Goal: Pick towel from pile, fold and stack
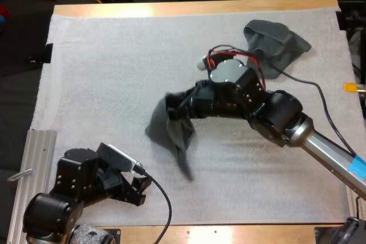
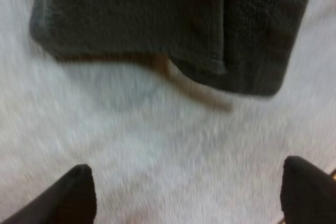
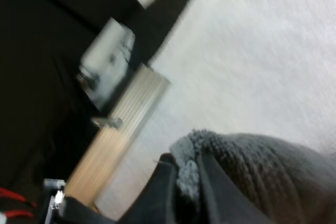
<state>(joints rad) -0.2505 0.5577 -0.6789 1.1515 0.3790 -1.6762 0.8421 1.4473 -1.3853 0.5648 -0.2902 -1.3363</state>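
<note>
Dark grey-green cloth, the held towel (image 1: 171, 132), was found near the middle of the mat (image 1: 103, 72), pinched at one bunched edge by the right gripper (image 1: 174, 107). Its two black fingers were seen pressed on a fold of the cloth from both sides in the right wrist view (image 3: 186, 182). From that grip the towel was draped downward, its long axis running from the right gripper toward the near side of the table (image 1: 200, 7) and ending in a narrow tail. Whether the tail was touching the mat could not be told. The left gripper (image 1: 137, 187) was moving at the near left of the mat with its fingers spread wide and nothing between them. In the left wrist view (image 2: 186, 169) the towel's lower edge (image 2: 157, 19) was seen ahead of it, with bare mat between. The free tail was thus placed forward and to the right of the left gripper, and the left arm was judged the nearer one for taking a second corner and spreading the cloth. Two towels were counted: the held one and a crumpled towel (image 1: 277, 41) at the far right of the mat, well apart from it. Two grippers and one mat were counted.
</note>
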